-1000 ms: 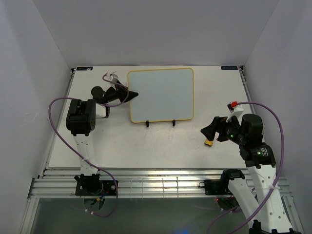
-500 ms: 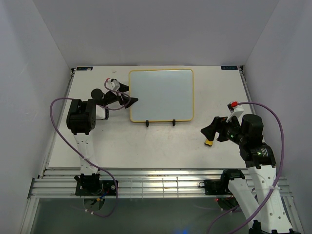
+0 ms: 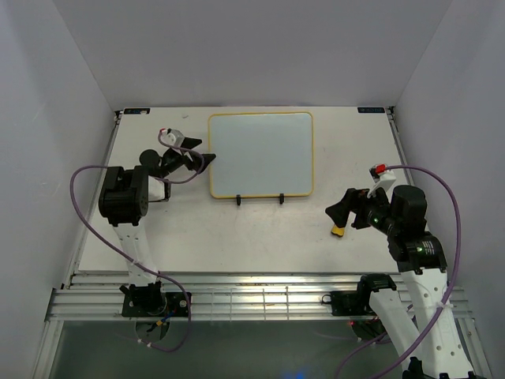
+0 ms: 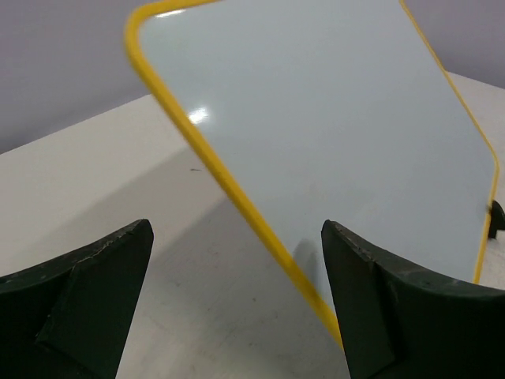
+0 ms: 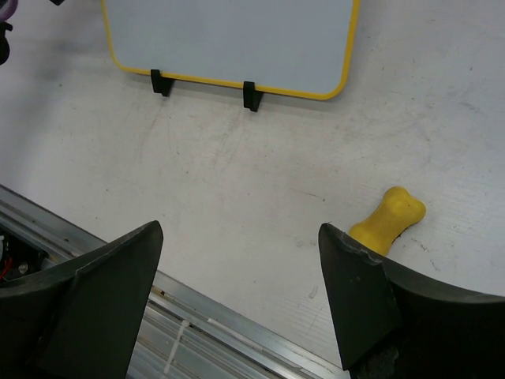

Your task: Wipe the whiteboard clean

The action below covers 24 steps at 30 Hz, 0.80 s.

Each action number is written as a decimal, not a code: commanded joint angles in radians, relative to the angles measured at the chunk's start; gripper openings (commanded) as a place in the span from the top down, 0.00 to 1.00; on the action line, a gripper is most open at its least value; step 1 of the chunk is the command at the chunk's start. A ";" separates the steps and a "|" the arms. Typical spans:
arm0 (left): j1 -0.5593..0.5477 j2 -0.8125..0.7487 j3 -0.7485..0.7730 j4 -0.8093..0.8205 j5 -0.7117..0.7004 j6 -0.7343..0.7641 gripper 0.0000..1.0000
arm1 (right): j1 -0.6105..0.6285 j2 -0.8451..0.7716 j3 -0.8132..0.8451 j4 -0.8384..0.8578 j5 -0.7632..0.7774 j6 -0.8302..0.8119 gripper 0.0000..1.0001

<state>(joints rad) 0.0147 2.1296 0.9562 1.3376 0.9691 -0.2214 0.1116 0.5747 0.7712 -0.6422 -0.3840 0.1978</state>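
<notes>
On the white table (image 3: 237,229), nearer than and right of the yellow-framed white rectangular whiteboard (image 3: 260,154), the right end effector (image 3: 338,213) hangs spread and empty beside a small yellow bone-shaped eraser (image 5: 388,221). The left end effector (image 3: 207,151), also spread, sits just off the whiteboard's left edge.

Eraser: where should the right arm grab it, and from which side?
Grip the eraser at its narrow waist, from straight above, jaws across its width. It lies flat on the table, bone-shaped; the wider ends should stop it slipping out.
</notes>
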 commanded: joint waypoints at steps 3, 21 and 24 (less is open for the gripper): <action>0.027 -0.181 -0.118 0.345 -0.202 -0.019 0.02 | -0.004 0.007 0.026 0.059 0.057 -0.018 0.10; 0.016 -0.861 -0.150 -1.065 -0.843 -0.165 0.02 | -0.004 -0.006 0.135 -0.046 0.215 -0.031 0.10; 0.011 -0.921 -0.070 -1.337 -0.828 -0.151 0.02 | -0.004 -0.009 0.148 -0.077 0.260 -0.034 0.10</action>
<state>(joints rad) 0.0326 1.2579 0.8242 0.4728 0.2600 -0.3485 0.1116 0.5774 0.8688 -0.6903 -0.1818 0.1837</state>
